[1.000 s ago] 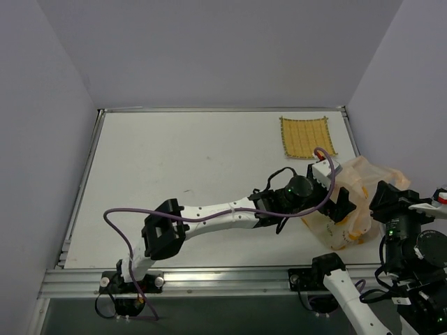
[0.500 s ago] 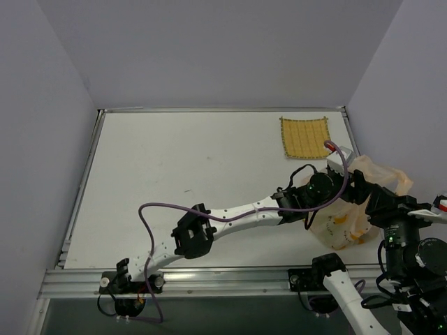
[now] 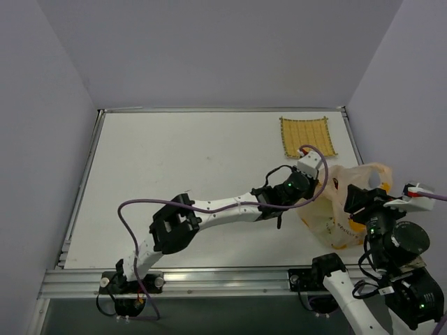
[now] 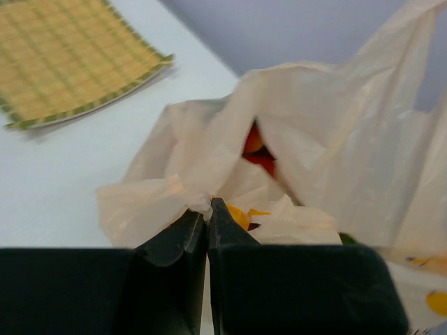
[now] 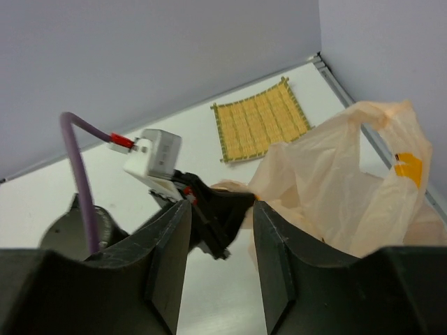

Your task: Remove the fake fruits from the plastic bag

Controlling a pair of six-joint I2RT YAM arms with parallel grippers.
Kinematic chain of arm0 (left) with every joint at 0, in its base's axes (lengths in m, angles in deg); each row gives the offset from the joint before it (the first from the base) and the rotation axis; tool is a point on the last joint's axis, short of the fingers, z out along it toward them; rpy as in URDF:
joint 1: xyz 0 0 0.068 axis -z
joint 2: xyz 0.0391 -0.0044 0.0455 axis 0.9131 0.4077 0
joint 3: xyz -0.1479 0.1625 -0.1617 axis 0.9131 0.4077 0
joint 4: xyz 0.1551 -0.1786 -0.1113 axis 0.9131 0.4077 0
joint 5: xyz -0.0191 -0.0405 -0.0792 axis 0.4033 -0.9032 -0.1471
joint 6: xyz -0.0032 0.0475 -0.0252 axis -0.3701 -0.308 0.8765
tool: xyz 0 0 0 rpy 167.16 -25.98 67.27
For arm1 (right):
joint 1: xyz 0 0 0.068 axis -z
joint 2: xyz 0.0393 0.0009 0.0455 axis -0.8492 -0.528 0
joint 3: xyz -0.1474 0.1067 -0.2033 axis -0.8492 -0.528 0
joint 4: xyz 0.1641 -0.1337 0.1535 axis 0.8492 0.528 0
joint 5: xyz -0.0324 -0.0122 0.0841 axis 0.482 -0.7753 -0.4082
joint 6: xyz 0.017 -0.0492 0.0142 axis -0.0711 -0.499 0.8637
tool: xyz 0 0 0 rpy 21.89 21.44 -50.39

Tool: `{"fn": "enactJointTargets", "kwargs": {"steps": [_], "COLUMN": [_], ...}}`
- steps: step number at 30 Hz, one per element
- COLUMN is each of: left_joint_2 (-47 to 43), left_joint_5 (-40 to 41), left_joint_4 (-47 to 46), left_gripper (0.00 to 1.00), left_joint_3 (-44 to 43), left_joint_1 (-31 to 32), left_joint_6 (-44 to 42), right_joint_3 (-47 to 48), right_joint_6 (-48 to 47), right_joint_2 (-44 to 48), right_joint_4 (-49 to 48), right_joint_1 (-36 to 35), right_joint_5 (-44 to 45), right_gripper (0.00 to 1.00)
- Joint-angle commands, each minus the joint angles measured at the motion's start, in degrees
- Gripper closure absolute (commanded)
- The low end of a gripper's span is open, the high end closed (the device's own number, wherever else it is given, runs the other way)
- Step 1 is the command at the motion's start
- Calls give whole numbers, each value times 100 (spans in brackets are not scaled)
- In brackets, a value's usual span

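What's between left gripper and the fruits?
Only a fold of the plastic bag, pinched in the left gripper; red fruit shows in the mouth behind it. Left wrist view.

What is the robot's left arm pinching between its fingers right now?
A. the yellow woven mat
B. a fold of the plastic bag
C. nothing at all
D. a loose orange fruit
B: in the left wrist view the left gripper has its two fingers pressed together on a fold at the rim of the plastic bag, while the woven mat lies off to the side, untouched.
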Motion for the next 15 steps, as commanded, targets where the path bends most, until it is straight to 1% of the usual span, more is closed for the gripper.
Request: {"fn": "enactJointTargets", "kwargs": {"steps": [1, 3, 4, 7, 11, 15], "left_joint_2": [-1454, -1770, -2033, -2491, -2966, -3475], "left_joint_5": [314, 148, 51, -291, -477, -539], "left_joint_4": [-933, -1064, -1152, -1302, -1267, -1285], "left_gripper": [98, 98, 98, 98, 98, 98], "left_joint_3": [922, 1397, 1764, 2337, 2848, 3332], "left_joint_1": [-361, -510, -693, -1002, -1152, -1266], "left_joint_6": [-509, -492, -370, -228, -360, -500], "right_joint_3": [-291, -527, -633, -1020, -1433, -1408], "right_joint_6": [119, 189, 216, 338, 523, 760], "right_joint_2": [-196, -293, -337, -609, -934, -1277], "right_joint_4": [-158, -219, -254, -395, -685, -807], "right_joint_1": [-2, -2, -2, 7, -2, 7], "right_joint_5": [-254, -358, -403, -666, -650, -631], "right_gripper": [63, 62, 62, 62, 62, 60]}}
